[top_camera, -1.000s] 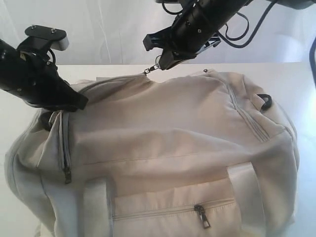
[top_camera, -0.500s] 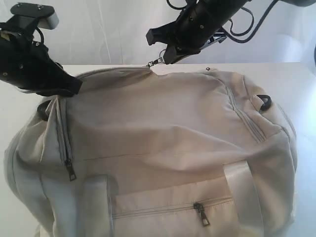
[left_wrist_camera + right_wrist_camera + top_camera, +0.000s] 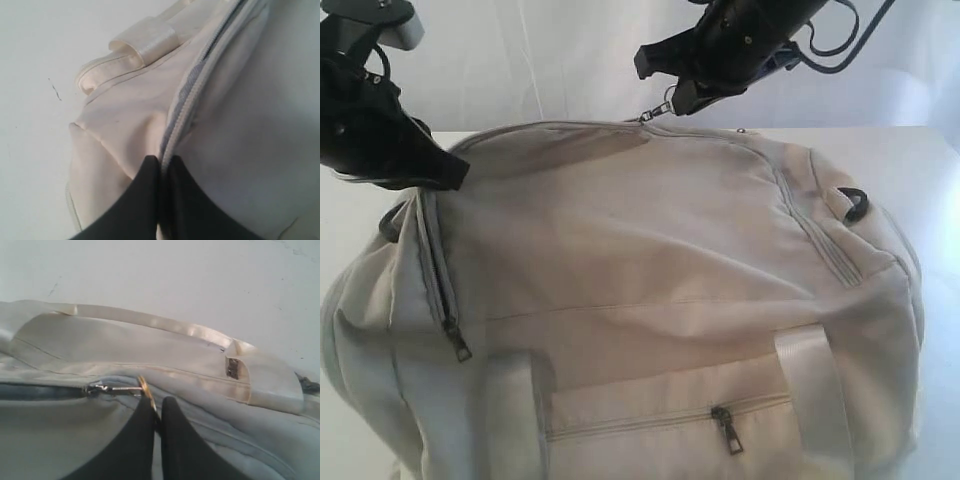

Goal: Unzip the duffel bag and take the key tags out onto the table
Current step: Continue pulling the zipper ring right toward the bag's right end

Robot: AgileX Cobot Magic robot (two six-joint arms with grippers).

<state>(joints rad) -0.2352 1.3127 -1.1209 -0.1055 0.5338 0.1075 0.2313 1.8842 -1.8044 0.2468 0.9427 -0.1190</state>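
Cream-beige fabric duffel bag (image 3: 660, 270) on white table (image 3: 920, 150); left gripper (image 3: 161, 167) pinching grey zipper seam (image 3: 187, 107), right gripper (image 3: 156, 407) clamped on metal zipper pull (image 3: 120, 388)

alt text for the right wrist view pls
The right gripper, its dark fingers closed, pinches the metal zipper pull of a cream duffel bag. A webbing strap crosses the bag, with the white table beyond.
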